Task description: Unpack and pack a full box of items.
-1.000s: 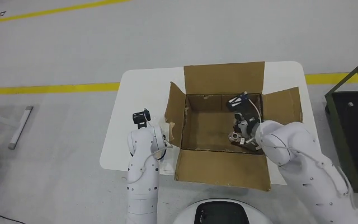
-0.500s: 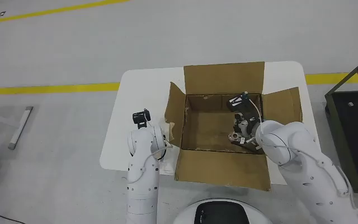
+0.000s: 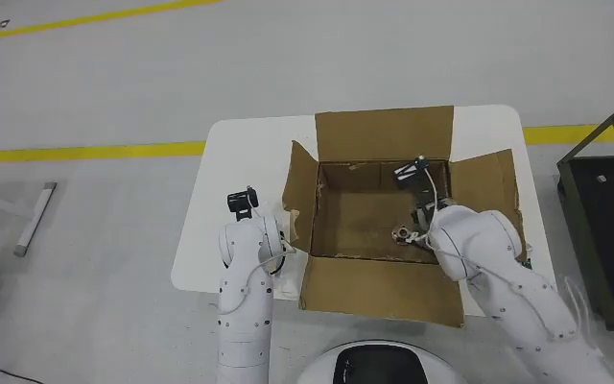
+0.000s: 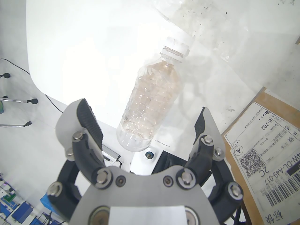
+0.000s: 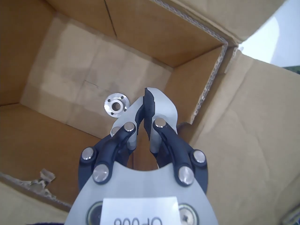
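The white desk (image 3: pixel 240 154) carries an open cardboard box (image 3: pixel 384 134) with its 4 flaps folded outward. The right arm (image 3: pixel 480 250) reaches down into the box's right side, and its jaws are clenched together on nothing. The left arm (image 3: pixel 247 259) stands over the desk's near-left part, just left of the box, with its jaws released and spread wide. Between them, touching neither pad, shows a clear plastic bottle (image 4: pixel 152 104) with a white cap. I cannot tell whether it rests on the desk. A crumpled clear bag (image 4: pixel 192 19) lies on the desk just past the cap. 1 metal flange (image 5: pixel 116 105) lies flat on the box floor, just beside the right jaws' tips.
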Tool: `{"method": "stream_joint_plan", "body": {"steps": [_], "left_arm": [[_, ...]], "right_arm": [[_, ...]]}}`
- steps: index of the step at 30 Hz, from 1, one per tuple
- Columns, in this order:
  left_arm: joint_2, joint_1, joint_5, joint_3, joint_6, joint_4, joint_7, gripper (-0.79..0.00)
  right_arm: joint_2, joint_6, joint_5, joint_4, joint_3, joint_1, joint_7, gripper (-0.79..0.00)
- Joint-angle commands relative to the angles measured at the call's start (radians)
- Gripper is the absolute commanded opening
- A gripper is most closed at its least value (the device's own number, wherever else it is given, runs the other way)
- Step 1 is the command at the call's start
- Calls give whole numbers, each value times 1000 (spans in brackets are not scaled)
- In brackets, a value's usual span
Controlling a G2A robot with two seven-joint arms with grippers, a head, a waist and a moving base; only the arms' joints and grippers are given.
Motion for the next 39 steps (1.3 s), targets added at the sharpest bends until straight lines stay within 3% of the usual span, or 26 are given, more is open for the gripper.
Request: {"method": "stream_joint_plan", "body": {"steps": [1,5,7,12,19,34,39], "left_arm": [[0,0,0,0,0,0,0,0],[0,0,0,0,0,0,0,0],[0,0,0,0,0,0,0,0],[0,0,0,0,0,0,0,0],[0,0,0,0,0,0,0,0],[0,0,0,0,0,0,0,0],[0,0,0,0,0,0,0,0]], "right_arm": [[-11,10,-34,49,-48,40,49,-785],[-33,15,-48,133,-111,109,108,-760],[-43,14,-41,163,-133,127,108,-508],[-58,-5,25,238,-151,125,81,-434],[-66,-52,107,272,-128,100,13,-437],[-73,-191,152,350,-107,104,-87,-357],[-77,-200,145,362,-114,103,-99,-379]]}}
